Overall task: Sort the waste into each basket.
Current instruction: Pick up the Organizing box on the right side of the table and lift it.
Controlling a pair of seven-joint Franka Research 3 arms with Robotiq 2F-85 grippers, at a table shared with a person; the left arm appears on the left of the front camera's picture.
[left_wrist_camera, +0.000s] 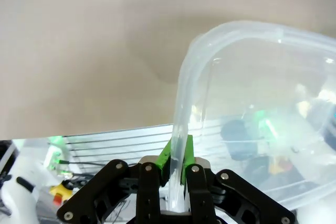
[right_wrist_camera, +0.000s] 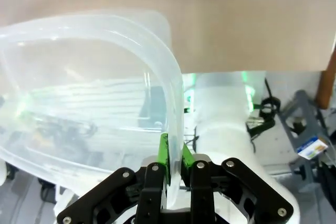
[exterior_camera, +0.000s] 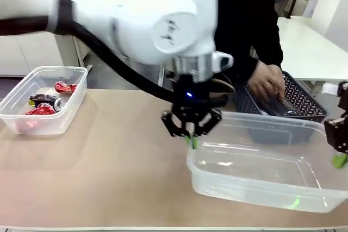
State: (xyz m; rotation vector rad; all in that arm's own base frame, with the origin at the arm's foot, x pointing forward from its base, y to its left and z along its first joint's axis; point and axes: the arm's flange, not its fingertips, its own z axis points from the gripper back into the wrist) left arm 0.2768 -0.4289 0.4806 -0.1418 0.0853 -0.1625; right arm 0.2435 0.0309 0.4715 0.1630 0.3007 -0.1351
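1. the left gripper [exterior_camera: 191, 139] is clenched on the left rim of a clear tub [exterior_camera: 261, 188] near the tabletop's [exterior_camera: 109, 172] right front edge.
2. the right gripper [right_wrist_camera: 173, 156] pinches that tub's opposite rim.
3. a second tub [exterior_camera: 32, 126] at the far left edge holds what look like crushed red cans [exterior_camera: 65, 87].
4. a person's hand [exterior_camera: 266, 82] reaches into a dark lattice basket [exterior_camera: 304, 101].

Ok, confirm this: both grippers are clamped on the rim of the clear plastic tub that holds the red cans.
Wrong tub. The left gripper and right gripper clamp the rim of the empty clear plastic tub; the front view shows the red cans in the other tub, far left, ungripped.
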